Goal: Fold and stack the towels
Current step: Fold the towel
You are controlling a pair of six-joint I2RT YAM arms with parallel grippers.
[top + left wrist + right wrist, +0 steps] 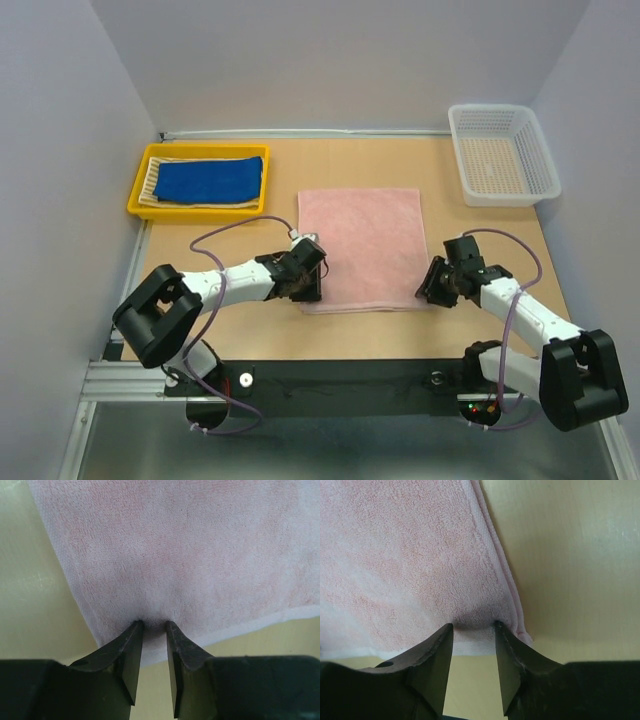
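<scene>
Towel, pink, flat, roughly square, edges parallel to table edges.

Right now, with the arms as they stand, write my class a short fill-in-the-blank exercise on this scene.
1. The blue towel lies in the ___ tray.
2. The white basket stands far to the tray's ___.
3. The towel touched by the left pincer and right pincer is ___.
Missing words: yellow; right; pink.
</scene>
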